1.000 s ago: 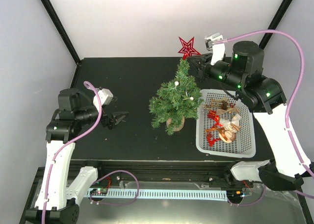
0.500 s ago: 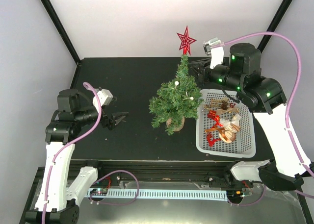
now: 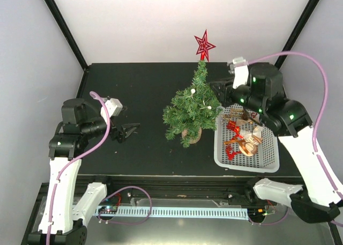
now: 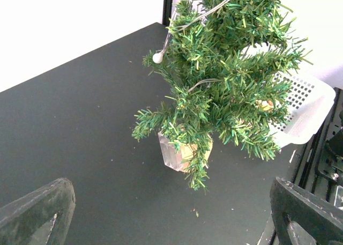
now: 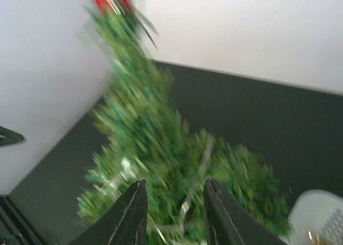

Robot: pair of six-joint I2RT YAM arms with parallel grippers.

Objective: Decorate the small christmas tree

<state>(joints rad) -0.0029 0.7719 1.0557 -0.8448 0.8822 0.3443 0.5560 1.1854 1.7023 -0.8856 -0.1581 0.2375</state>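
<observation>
Right gripper (image 5: 176,184) shows a narrow gap between its two dark fingers with nothing clamped in it; it hangs close to the upper right side of the small christmas tree (image 3: 192,108), above the far left corner of the white basket (image 3: 218,144), and whether it touches the needles cannot be told, since its wrist view is blurred. Left gripper (image 4: 170,187) stands spread wide and empty, high over the left half of the table (image 3: 139,89), well apart from the tree and pointing toward it. Upright near the middle of the table, the tree stands just beside the basket's left wall. On its thin tip sits a red star (image 3: 204,45). A pale string with white beads (image 4: 157,57) runs through its branches. Small ornaments (image 3: 244,135) lie heaped in the basket, which sits toward the table's near right corner.
</observation>
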